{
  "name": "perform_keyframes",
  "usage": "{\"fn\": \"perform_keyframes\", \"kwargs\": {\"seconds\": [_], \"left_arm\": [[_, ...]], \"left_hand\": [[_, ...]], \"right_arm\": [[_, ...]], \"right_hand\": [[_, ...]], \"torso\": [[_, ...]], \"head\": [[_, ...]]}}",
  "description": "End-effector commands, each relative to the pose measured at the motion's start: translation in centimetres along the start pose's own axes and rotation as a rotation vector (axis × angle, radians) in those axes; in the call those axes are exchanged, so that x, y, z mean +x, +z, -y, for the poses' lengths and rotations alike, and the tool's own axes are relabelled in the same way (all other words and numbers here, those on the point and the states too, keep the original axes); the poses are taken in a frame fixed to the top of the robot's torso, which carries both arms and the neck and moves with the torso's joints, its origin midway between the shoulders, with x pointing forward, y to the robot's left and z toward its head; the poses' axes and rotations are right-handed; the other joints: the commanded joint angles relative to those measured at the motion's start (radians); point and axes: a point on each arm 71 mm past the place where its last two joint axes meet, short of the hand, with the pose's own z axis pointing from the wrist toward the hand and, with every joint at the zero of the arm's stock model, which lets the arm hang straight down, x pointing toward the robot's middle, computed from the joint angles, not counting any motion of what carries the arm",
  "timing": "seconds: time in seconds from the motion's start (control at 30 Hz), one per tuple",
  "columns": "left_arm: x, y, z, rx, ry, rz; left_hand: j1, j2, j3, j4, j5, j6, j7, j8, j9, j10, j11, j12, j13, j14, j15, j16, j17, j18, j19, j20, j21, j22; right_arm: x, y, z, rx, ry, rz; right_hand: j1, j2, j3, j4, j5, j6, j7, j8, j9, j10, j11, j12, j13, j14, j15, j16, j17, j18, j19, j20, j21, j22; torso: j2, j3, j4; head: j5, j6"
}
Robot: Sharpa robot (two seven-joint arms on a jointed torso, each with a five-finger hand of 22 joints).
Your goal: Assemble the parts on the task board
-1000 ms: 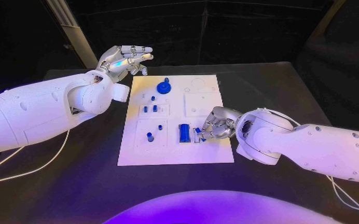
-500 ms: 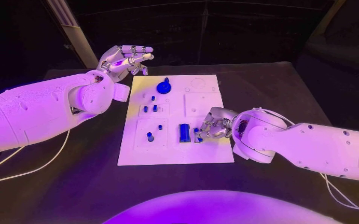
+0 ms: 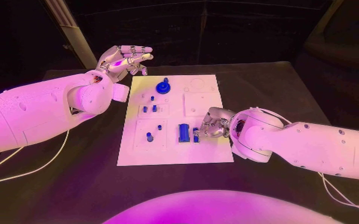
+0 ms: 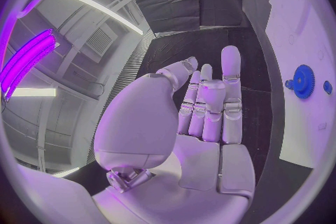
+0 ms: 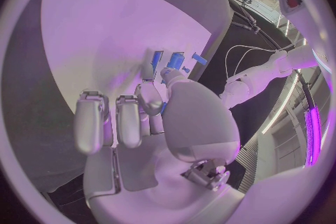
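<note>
The white task board (image 3: pixel 176 149) lies flat in the middle of the black tabletop (image 3: pixel 284 86), a smooth rectangular plate with shallow square recesses. The head view shows its whole layout: a blue gear (image 3: pixel 163 86) near the board's far end, small blue pegs (image 3: pixel 150 109) in the recess just nearer than the gear, and a tall rectangular blue block (image 3: pixel 183 133) toward the near end.

The right hand (image 3: pixel 211 124) rests over the board's right edge, just beside that block. Its fingers (image 3: pixel 201 130) are curled in beside a small blue part (image 3: pixel 196 135) — the right wrist view shows what the head view cannot, nothing pressed between thumb and a finger, with the block (image 5: pixel 154 59) and another blue piece (image 5: pixel 175 60) just beyond the fingertips. The other metal fingers (image 5: pixel 91 120) hang loosely above the plate.

The left hand (image 3: pixel 123 59) is raised off the tabletop, beyond the board's far left corner, holding nothing, fingers apart and mostly straight. The left wrist view shows its jointed silver fingers (image 4: pixel 210 103) extended side by side, and the toothed gear (image 4: pixel 303 81) with a small blue peg (image 4: pixel 327 87) beside it on the board (image 4: pixel 308 129).
</note>
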Motion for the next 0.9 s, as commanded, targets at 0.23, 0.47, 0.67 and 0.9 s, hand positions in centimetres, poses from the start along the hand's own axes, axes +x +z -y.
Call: {"fn": "perform_keyframes", "kwargs": {"seconds": [0.23, 0.47, 0.67, 0.9], "left_arm": [[0.2, 0.0, 0.1, 0.002, -0.008, -0.011], [0.1, 0.0, 0.1, 0.002, -0.009, -0.012], [0.0, 0.1, 0.1, 0.004, -0.007, -0.008], [-0.3, 0.4, -0.1, 0.006, -0.014, 0.016]], "left_hand": [[0.009, 0.002, 0.005, -0.007, 0.004, -0.001, 0.005, 0.006, -0.001, -0.006, 0.0, 0.008, -0.002, -0.009, 0.001, -0.007, -0.003, 0.006, -0.005, 0.002, -0.005, -0.001], [0.009, 0.002, 0.005, -0.007, 0.004, -0.001, 0.005, 0.006, -0.001, -0.006, 0.0, 0.008, -0.002, -0.009, 0.001, -0.007, -0.003, 0.006, -0.005, 0.002, -0.005, -0.001], [0.001, 0.0, 0.003, -0.004, 0.003, -0.002, 0.006, 0.006, -0.001, -0.008, 0.002, 0.009, -0.002, -0.01, 0.003, -0.007, -0.004, 0.006, -0.006, 0.003, -0.005, -0.001], [-0.051, -0.013, -0.044, 0.026, -0.013, -0.018, 0.003, 0.008, -0.001, -0.028, 0.005, 0.018, -0.006, -0.142, 0.011, -0.159, -0.225, 0.006, -0.062, 0.014, -0.062, -0.035]], "right_arm": [[-0.2, -0.1, -0.2, -0.016, -0.035, 0.033], [-0.7, -0.6, 0.1, -0.074, -0.016, 0.056], [-1.8, -1.1, 0.7, -0.219, 0.137, 0.092], [-5.1, -1.0, 1.7, -0.437, 0.471, 0.18]], "right_hand": [[-0.087, 0.01, -0.099, 0.006, -0.288, -0.007, 0.005, 0.002, 0.019, 0.008, -0.002, -0.007, 0.002, 0.068, -0.005, 0.0, 0.055, -0.003, 0.007, -0.006, -0.003, 0.037], [-0.036, 0.014, -0.118, -0.018, -0.275, -0.028, 0.011, -0.007, 0.025, 0.003, 0.003, -0.009, 0.003, 0.065, -0.003, -0.008, 0.044, -0.001, 0.001, -0.004, -0.01, 0.027], [0.053, 0.031, -0.125, -0.056, -0.233, -0.095, 0.039, -0.039, 0.022, -0.08, 0.025, -0.189, -0.113, 0.037, 0.015, -0.091, -0.064, 0.026, -0.06, 0.011, -0.092, -0.098], [0.242, 0.076, -0.051, -0.107, -0.277, -0.217, 0.13, -0.101, -0.024, -0.378, 0.111, -0.818, -0.606, -0.27, 0.104, -0.843, -0.74, 0.129, -0.435, 0.082, -0.725, -0.777]], "torso": [[-0.001, 0.0002, -0.0008], [-0.002, 0.0004, -0.0004], [-0.007, -0.0003, -0.0035], [-0.026, -0.0053, -0.001]], "head": [[-0.002, 0.002], [-0.004, 0.01], [-0.004, 0.053], [-0.004, 0.154]]}}
